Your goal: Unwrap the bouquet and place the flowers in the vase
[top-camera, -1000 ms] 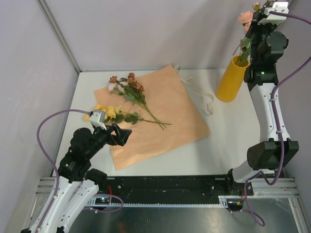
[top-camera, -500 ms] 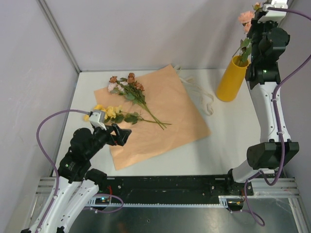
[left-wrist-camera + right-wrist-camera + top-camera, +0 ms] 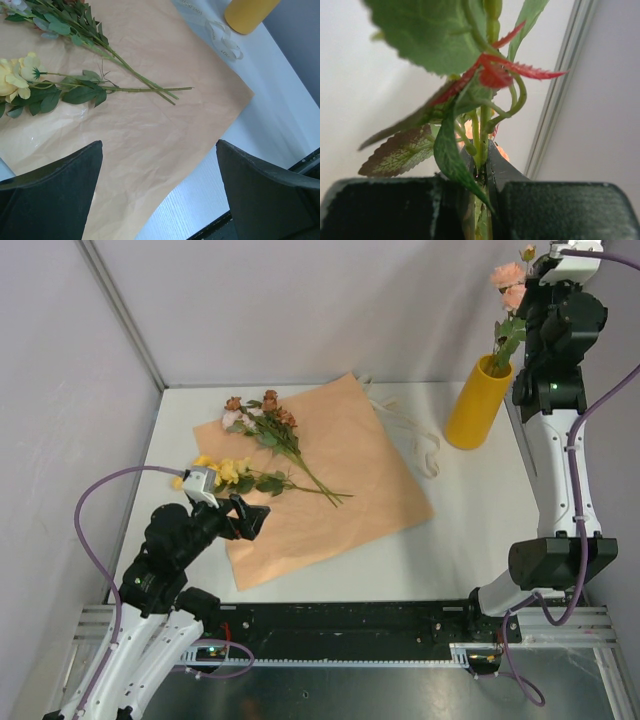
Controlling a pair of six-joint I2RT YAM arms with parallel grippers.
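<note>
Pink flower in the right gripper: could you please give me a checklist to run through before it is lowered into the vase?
1. Right gripper shut on the stem of the pink flower: ok.
2. Stem's lower end inside the mouth of the vase: ok.
3. Vase standing upright: ok.
4. Left gripper open and far from the vase: ok.
5. Yellow flowers and brown flowers lying on the paper, out of the path: ok.
</note>
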